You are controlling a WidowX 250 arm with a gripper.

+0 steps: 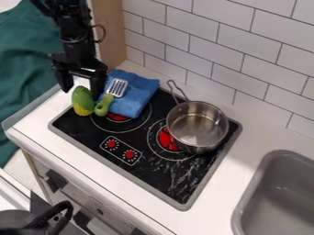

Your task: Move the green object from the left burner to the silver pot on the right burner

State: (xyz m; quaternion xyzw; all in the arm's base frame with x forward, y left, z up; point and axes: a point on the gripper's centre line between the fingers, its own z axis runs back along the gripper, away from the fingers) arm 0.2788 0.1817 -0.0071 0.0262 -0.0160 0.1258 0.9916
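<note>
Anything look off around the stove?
Yes: the silver pot sits off-centre on the right burner, leaving its red middle showing. A blue towel overlaps the left burner, and whitish streaks, perhaps scuffs, mark the stovetop near the pot.

A dark green cloth [138, 92] lies at the far left. A gray sink [245, 200] sits in the counter [213, 206] near right, below white wall tiles [206, 48].

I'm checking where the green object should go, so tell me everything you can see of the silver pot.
The silver pot is round and looks like shiny metal, with a smooth interior and no lid. Its long, thin handle ends in a loop and points toward the tiled wall. It sits mouth up on the black stovetop, only partly covering the right burner. Nothing is visible inside.
</note>
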